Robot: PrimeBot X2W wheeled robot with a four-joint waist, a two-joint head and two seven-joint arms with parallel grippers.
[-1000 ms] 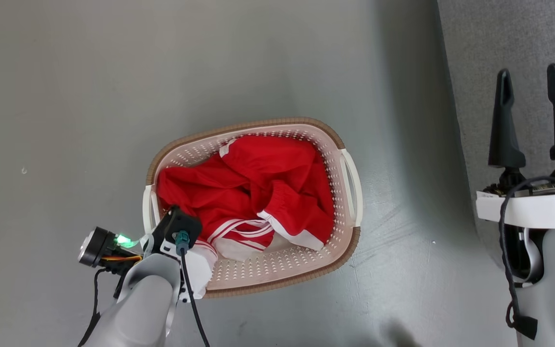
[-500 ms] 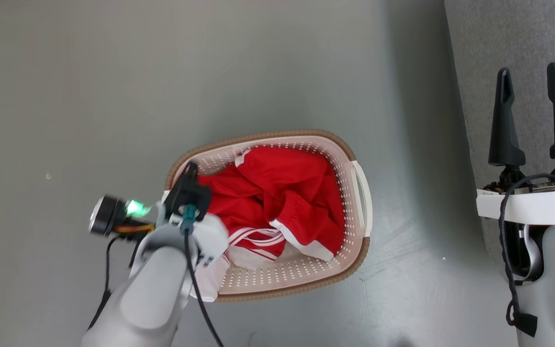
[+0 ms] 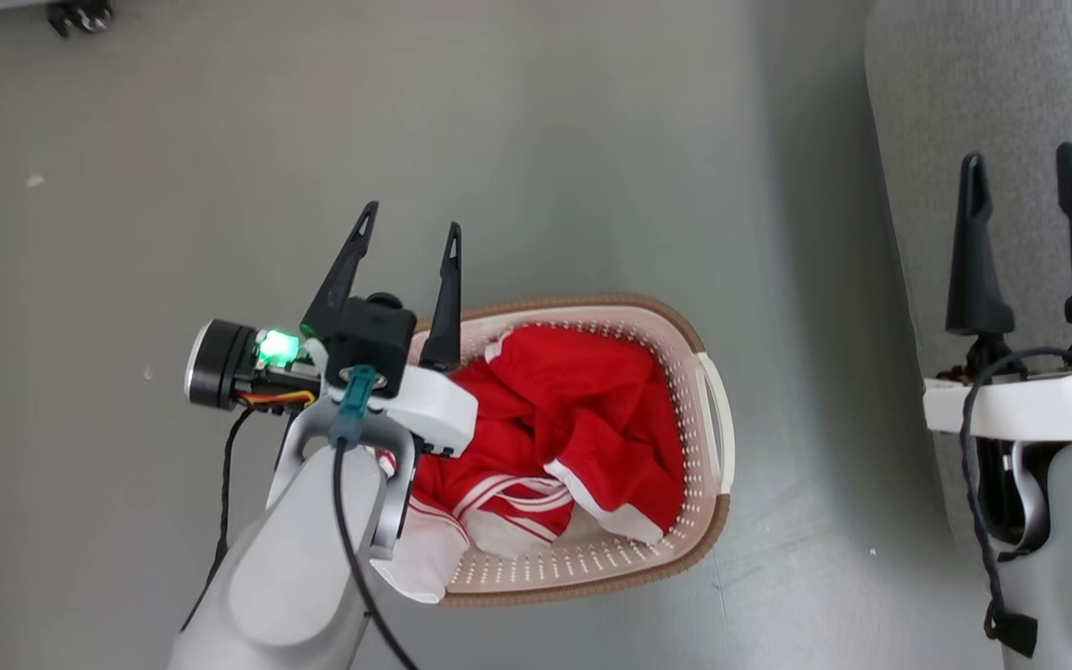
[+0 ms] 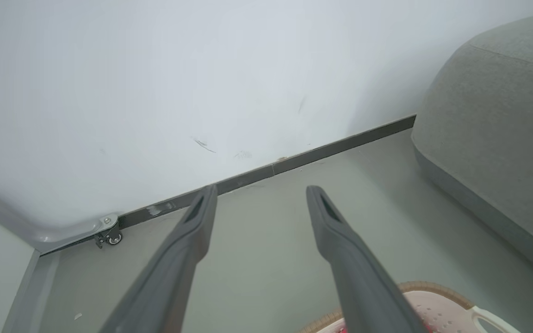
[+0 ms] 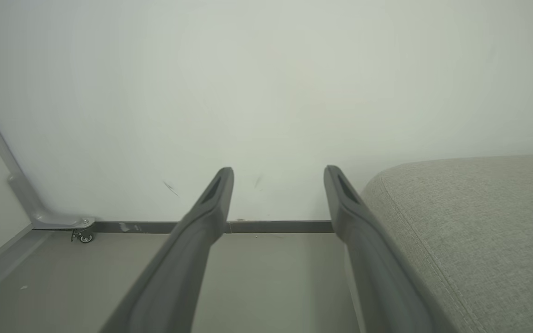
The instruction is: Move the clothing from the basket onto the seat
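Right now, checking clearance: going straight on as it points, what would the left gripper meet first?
Nothing close: the left gripper aims past the basket at the wall.

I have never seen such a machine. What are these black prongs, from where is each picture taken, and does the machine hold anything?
It is a two-armed robot. The top-down picture comes from a camera on its head; the other two come from a camera on each wrist, looking along the prongs. The prongs are its left gripper and right gripper; both are open and hold nothing. On the floor stands a basket with red clothing inside. The grey seat is at the robot's right.
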